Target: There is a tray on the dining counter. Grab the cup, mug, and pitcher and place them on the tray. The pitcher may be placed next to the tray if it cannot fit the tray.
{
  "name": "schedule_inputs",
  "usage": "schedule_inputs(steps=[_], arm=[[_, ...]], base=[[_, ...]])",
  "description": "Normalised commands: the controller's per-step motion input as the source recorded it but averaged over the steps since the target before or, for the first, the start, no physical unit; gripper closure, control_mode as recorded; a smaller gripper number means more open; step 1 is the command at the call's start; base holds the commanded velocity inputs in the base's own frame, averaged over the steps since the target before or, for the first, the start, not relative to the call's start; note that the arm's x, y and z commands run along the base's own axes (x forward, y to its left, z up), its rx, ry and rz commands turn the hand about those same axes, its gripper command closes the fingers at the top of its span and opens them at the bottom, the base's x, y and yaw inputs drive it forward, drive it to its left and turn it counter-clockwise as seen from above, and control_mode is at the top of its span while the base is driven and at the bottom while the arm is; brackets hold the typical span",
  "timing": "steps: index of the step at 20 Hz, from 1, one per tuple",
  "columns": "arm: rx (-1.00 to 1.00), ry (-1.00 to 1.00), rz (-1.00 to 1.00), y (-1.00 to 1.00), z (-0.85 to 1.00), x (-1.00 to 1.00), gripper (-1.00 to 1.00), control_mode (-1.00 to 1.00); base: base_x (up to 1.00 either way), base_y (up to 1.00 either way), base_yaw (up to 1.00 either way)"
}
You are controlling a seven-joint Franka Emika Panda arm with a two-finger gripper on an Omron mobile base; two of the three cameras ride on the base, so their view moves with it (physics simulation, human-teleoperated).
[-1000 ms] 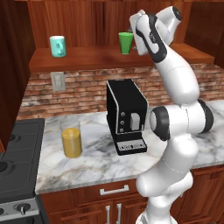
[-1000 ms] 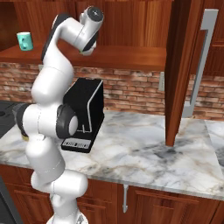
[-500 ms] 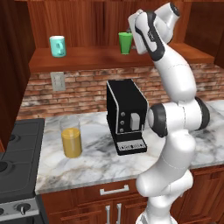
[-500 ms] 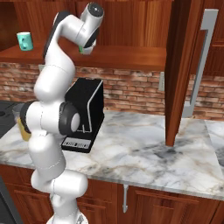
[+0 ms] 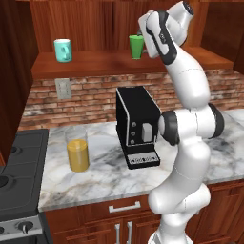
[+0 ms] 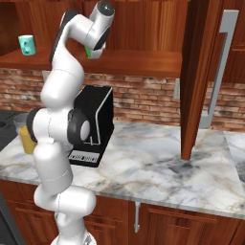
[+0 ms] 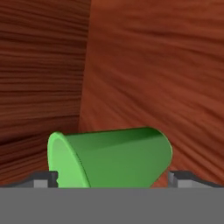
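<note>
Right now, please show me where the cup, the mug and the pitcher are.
cup (image 5: 136, 46): left base view, on its green side wall.
mug (image 5: 63, 50): left base view, on its teal body.
pitcher (image 5: 78, 155): left base view, on the orange liquid part.

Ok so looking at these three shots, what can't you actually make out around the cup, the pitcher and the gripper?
- Cup: left base view, its right side is behind the hand; right base view, just a green sliver behind the hand.
- Gripper: hand view, fingertips cut off by the bottom edge, so any contact with the cup can't be told.
- Pitcher: right base view, mostly hidden behind the arm.
</note>
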Motion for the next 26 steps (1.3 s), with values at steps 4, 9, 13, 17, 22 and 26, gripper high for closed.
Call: schedule_inputs(steps=[4,9,13,17,22,26], arm=[[-0.02,0.0,0.0,0.07,-0.06,0.14,-1.0,-1.0],[0.0,0.0,0.0,0.08,-0.09,0.02,-1.0,-1.0],[0.0,0.04,0.0,0.09,-0.09,0.0,1.0,-1.0],[0.0,0.02,0.0,0.06,-0.04,0.0,1.0,-1.0],[0.0,0.0,0.0,0.0,0.0,0.0,1.0,-1.0],[0.0,0.0,0.0,0.0,0.0,0.0,1.0,-1.0]], base=[[0.0,0.0,0.0],[0.0,0.0,0.0],[0.0,0.0,0.0],[0.0,0.0,0.0],[0.0,0.0,0.0],[0.0,0.0,0.0]])
